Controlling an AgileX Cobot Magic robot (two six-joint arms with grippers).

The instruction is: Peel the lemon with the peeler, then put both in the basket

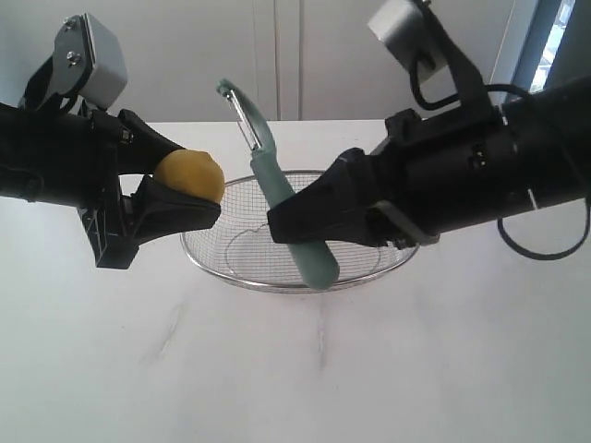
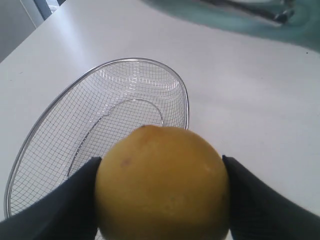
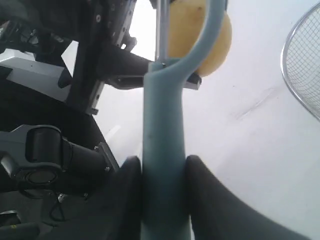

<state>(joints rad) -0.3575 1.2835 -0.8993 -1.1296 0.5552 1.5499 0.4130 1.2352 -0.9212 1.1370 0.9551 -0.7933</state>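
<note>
- Yellow and smooth-skinned, the lemon is hanging above the counter, and in the exterior view it is sitting just beside the left rim of the basket
- Black fingers of the left gripper are pinching the lemon, one pad pressing on each side, and the skin is showing unbroken on the faces the cameras are catching
- Pale teal, the peeler is being held off the counter by the right gripper, whose fingers are squeezing the handle from both sides at about its middle
- The peeler is standing tilted, its metal blade head pointing up and leaning toward the lemon's side, its butt end pointing down in front of the basket's near rim in the exterior view
- In the exterior view the blade head is staying clear of the lemon, with a gap between them; in the right wrist view the head's curved arm is crossing in front of the fruit, and contact cannot be told from there
- Silver wire mesh, the basket is resting on the counter between the two arms, below and beside the lemon
- White with faint grey streaks, the counter is carrying only the basket in these views
</note>
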